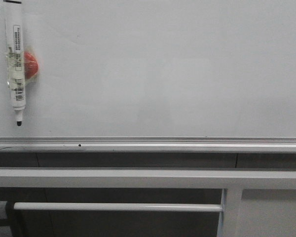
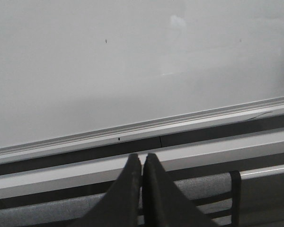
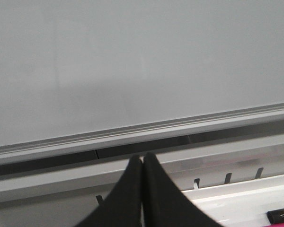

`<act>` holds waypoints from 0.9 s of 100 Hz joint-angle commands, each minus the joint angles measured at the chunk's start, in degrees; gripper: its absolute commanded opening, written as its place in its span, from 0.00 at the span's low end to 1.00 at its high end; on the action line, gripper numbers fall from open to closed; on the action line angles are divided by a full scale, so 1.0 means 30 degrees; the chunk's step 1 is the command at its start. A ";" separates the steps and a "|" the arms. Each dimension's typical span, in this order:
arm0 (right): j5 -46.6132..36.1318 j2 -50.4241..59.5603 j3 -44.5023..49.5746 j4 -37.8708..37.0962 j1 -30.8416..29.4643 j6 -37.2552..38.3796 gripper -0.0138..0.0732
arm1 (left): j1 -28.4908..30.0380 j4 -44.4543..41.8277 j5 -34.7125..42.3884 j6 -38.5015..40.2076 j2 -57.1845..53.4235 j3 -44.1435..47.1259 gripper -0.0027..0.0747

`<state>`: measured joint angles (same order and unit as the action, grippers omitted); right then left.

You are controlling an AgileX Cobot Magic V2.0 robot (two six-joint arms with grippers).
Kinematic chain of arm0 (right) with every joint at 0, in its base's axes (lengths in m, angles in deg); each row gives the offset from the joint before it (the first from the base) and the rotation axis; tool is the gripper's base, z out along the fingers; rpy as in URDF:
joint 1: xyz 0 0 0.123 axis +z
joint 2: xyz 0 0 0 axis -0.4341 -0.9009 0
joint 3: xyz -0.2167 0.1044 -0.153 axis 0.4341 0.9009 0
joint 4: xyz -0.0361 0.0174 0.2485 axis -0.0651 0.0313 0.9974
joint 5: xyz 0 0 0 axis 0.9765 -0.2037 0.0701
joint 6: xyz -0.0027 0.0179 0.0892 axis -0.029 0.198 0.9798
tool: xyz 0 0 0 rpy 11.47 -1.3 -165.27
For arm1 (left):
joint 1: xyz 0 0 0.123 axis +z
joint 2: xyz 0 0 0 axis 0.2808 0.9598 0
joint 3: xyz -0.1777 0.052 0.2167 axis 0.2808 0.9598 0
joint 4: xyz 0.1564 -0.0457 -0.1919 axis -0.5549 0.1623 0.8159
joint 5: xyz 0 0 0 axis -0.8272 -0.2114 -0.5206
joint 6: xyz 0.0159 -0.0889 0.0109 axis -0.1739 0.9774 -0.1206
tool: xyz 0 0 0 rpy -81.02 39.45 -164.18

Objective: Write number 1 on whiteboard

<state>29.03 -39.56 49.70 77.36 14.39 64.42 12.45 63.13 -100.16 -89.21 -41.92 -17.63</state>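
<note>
The whiteboard (image 1: 158, 69) fills the front view, glossy and blank, with its silver bottom edge (image 1: 148, 143) running across. No number 1 shows on it. A white marker pen (image 1: 16, 59) hangs upright at the board's far left, black tip down, against a red magnet (image 1: 31, 65). My left gripper (image 2: 141, 158) is shut and empty, below the board's (image 2: 132, 61) ledge. My right gripper (image 3: 142, 158) is also shut and empty, below the board (image 3: 132, 61). Neither gripper appears in the front view.
White metal frame bars (image 1: 138, 177) run under the board, with a lower rail (image 1: 118, 207) and an upright post (image 1: 230, 212). A grey padded part (image 2: 47, 215) lies behind the left fingers. A slotted white rail (image 3: 236, 177) sits by the right fingers.
</note>
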 commanded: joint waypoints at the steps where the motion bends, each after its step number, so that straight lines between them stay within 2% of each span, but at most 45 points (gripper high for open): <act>1: -0.0284 0.0269 0.0489 0.0098 -0.0105 -0.0193 0.09 | 0.0003 0.0183 0.1115 0.0076 -0.0443 0.0119 0.01; 53: -0.0284 0.0269 0.0489 0.0098 -0.0105 -0.0193 0.09 | 0.0003 0.0143 0.1115 0.0076 -0.0443 0.0119 0.01; 67: -0.0527 0.0269 0.0489 -0.0421 -0.0105 -0.0193 0.09 | 0.0003 0.0138 0.2536 0.0076 -0.0443 0.0119 0.01; 75: -0.2417 0.0269 0.0489 -0.0421 -0.0105 -0.0193 0.09 | 0.0003 0.0138 0.4574 0.0076 -0.0443 0.0119 0.01; 90: -0.8440 0.0269 0.0489 -0.0286 -0.0105 -0.0193 0.09 | 0.0003 0.0138 0.8743 0.0076 -0.0443 0.0119 0.01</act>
<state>18.11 -39.56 49.81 76.91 14.39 64.42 12.45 63.13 -85.60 -89.21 -41.92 -17.63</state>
